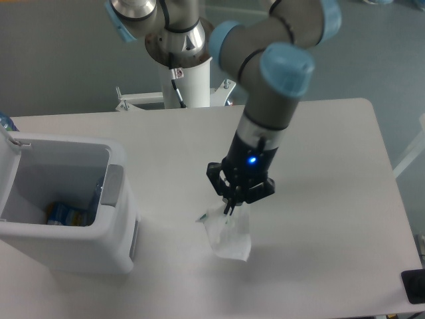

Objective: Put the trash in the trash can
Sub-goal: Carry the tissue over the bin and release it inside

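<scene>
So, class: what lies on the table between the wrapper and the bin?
Nothing: in the camera view, only bare table separates the wrapper from the bin.

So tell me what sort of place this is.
Probably a robotics lab or test cell: a robot arm on a pedestal beside a plain white table, bare grey floor behind, and a staged chore, its claw holding a white wrapper near an open trash can.

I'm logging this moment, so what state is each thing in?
gripper: shut on the wrapper's top edge
wrapper: crumpled, hanging from the gripper, outside the bin
trash can: lid open, blue-tinted item lying inside
table: bears the trash can
</scene>
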